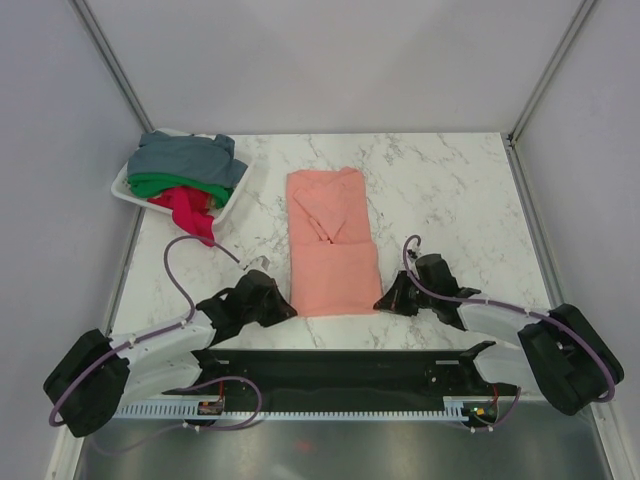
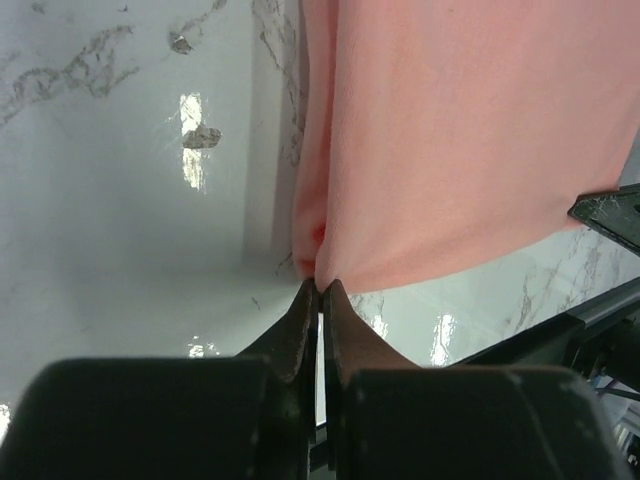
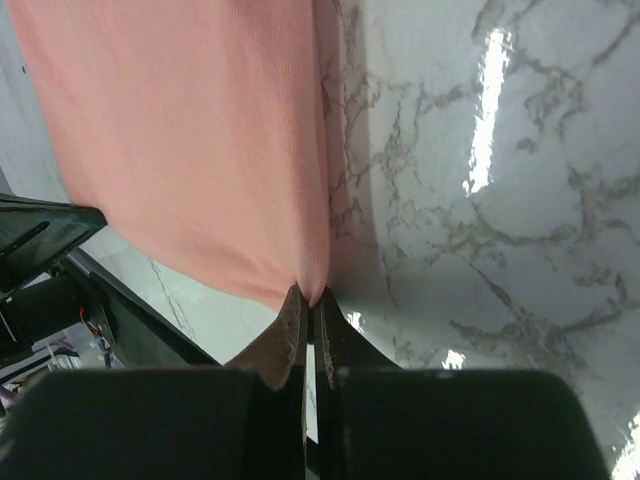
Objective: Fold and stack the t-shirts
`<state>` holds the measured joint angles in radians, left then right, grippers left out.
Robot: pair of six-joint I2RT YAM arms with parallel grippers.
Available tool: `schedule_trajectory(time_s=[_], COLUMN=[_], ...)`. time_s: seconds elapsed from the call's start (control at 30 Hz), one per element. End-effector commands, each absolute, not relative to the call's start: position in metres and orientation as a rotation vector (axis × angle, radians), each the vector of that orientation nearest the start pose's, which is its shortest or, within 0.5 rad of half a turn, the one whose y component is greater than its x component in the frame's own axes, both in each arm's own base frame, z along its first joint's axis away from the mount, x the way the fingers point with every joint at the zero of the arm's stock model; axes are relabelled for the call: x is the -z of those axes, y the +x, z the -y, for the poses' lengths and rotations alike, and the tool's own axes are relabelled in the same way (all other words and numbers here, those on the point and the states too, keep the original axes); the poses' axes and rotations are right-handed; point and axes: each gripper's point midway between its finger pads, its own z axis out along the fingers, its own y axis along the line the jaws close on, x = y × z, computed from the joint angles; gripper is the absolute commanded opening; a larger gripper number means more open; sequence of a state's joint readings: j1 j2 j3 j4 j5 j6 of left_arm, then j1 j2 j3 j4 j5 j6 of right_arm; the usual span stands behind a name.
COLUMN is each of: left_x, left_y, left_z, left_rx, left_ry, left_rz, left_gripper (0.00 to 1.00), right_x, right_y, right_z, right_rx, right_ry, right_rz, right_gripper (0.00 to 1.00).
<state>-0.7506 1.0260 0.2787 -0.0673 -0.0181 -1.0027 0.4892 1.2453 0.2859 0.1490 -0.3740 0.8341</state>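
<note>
A black bar [image 1: 340, 372] runs along the near edge at 6 o'clock. Beyond it lies a white table [image 1: 450, 190] veined in grey like marble, glossy enough to throw back bright patches of light in both wrist views. Plain pale walls [image 1: 330, 60] close it in at 9, 12 and 3 o'clock. At the middle of the table lies the pink shirt [image 1: 330, 250], a soft, fine-knit cloth folded into a long rectangle that runs from 6 to 12 o'clock. Its near half is smooth and flat, and its far half is creased where the sleeves are turned in. The left gripper [image 1: 283, 312] sits low on the table at the shirt's 7 o'clock corner. Its thin, dark, wedge-shaped fingers are clenched, with the corner of the cloth pinched at their tips. The right gripper [image 1: 385, 303] sits the same way at the 5 o'clock corner, jaws pressed together on that corner, where the cloth bunches into a small point. Well apart from these, at 10 o'clock against the left wall, stands a white basket [image 1: 122, 185] with a loose heap of cloth in it. A red shirt [image 1: 185, 208] spills over its near rim, a green shirt [image 1: 175, 185] lies above that, and a grey-blue shirt [image 1: 185, 155] is rumpled on top at the far side.
</note>
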Motion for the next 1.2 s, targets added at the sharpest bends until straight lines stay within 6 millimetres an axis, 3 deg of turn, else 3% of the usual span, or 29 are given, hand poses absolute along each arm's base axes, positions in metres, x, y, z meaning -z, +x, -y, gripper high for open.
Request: schedule_trajectory(time_s=[0.0,0.1,0.17,0.23,0.47,0.5,0.53,0.7,0.83,0.97,1.1,1.17], left_x=[-0.032,-0.052,-0.057,-0.075,-0.133,-0.150,-0.157,-0.198,-0.212,-0.223,-0.220,-0.220], left_y=[0.166,0.157,0.140,0.129,0.103,0.103,0.102,0.118,0.139,0.157,0.182,0.198], left_z=[0.196,0.202,0.203,0.210,0.229,0.233,0.235,0.222,0.209,0.208,0.206,0.203], left_rx=[0.744,0.810,0.838,0.917,1.098,1.127,1.133,0.985,0.813,0.762,0.711,0.696], left_ry=[-0.250,-0.226,-0.189,-0.158,-0.108,-0.098,-0.081,-0.088,-0.129,-0.145,-0.140,-0.166], left_rz=[-2.494,-2.486,-2.530,-2.515,-2.479,-2.452,-2.450,-2.414,-2.386,-2.378,-2.395,-2.397], left_gripper=[0.02,0.02,0.02,0.02,0.02,0.02,0.02,0.02,0.02,0.02,0.02,0.02], right_x=[0.007,-0.002,-0.015,-0.021,-0.082,-0.089,-0.106,-0.153,-0.181,-0.194,-0.205,-0.197], right_y=[0.163,0.153,0.148,0.138,0.133,0.133,0.135,0.155,0.185,0.213,0.242,0.253], right_z=[-0.180,-0.174,-0.174,-0.171,-0.164,-0.163,-0.164,-0.165,-0.177,-0.185,-0.195,-0.200], right_rx=[-0.867,-0.862,-0.897,-0.905,-0.931,-0.927,-0.934,-0.876,-0.819,-0.755,-0.717,-0.697], right_ry=[0.282,0.297,0.297,0.326,0.370,0.372,0.366,0.285,0.196,0.131,0.082,0.059], right_rz=[-2.666,-2.671,-2.650,-2.669,-2.561,-2.554,-2.535,-2.489,-2.503,-2.502,-2.496,-2.523], right_gripper=[0.00,0.00,0.00,0.00,0.00,0.00,0.00,0.00,0.00,0.00,0.00,0.00])
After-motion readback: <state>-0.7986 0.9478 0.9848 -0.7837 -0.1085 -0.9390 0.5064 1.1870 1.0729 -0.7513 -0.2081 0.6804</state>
